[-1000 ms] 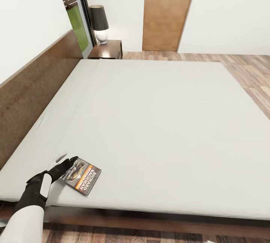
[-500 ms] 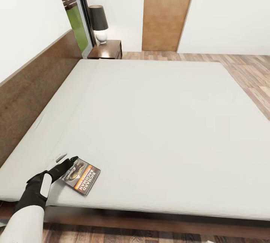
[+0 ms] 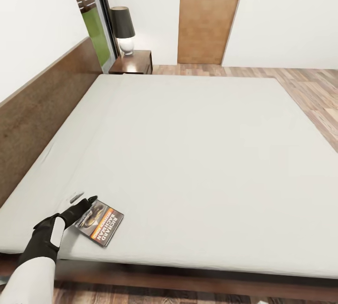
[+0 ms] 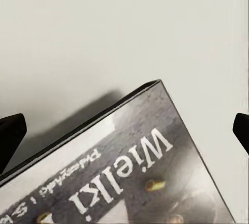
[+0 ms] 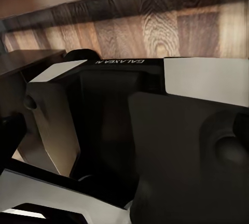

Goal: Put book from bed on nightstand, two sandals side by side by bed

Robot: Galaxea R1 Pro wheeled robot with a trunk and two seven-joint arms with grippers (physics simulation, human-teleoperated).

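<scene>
You are bringing your spread left hand (image 3: 83, 207) in over the paperback book (image 3: 100, 222) lying near the bed's (image 3: 197, 154) near left corner, fingers either side but not yet clamping, ready for lifting.

The head view looks forward and down from beside the bed (image 3: 197, 154), taking in the whole mattress, the far nightstand (image 3: 135, 62) and the door (image 3: 209, 13). The left wrist view sits very close above the book (image 4: 129, 167) and the mattress, a patch the head view also covers near its lower left (image 3: 99, 222). The right wrist view faces the robot's own body (image 5: 135, 146) at close range, wood floor (image 5: 155, 27) beyond.
</scene>
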